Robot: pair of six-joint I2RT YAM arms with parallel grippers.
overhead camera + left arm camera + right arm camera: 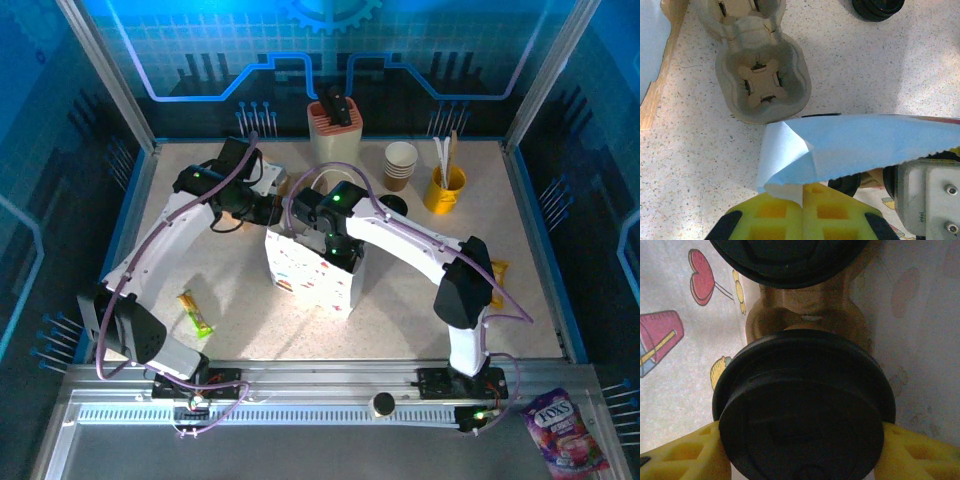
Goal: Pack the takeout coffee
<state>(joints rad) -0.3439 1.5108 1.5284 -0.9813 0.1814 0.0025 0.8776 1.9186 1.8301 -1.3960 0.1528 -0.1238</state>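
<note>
left gripper (802,194): jaws fully closed, pinching the top edge of the white printed paper bag (860,145). A folded corner of the paper sits between the yellow fingers (770,212).

right gripper (802,440): jaws about half open, clamped on the near tan paper cup with a round black plastic lid (805,400). One yellow finger (682,455) presses on each side, just under the lid rim. The lid hides the cup body, so only the contact at the sides is visible.

Position: the held cup is centred between the right jaws, inside the bag, with printed bag walls on both sides. The second lidded cup (790,260) is just beyond it, outside the jaws. Both sit in a brown moulded-pulp cup carrier (810,310), which shows between the two lids. In the top view the bag stands upright mid-table with the right arm reaching down into it and the left arm at its left rim.

Counts:
- lidded cups: 2, both in the bag
- paper bags: 1
- pulp carriers: 2. One is in the bag. The other, an empty pulp carrier (762,82), is on the table just beside the pinched edge.
- stack of lidless tan cups (400,165): 1, at the back of the table
- pile of loose black lids (877,7): 1, number of lids can't be told
</note>
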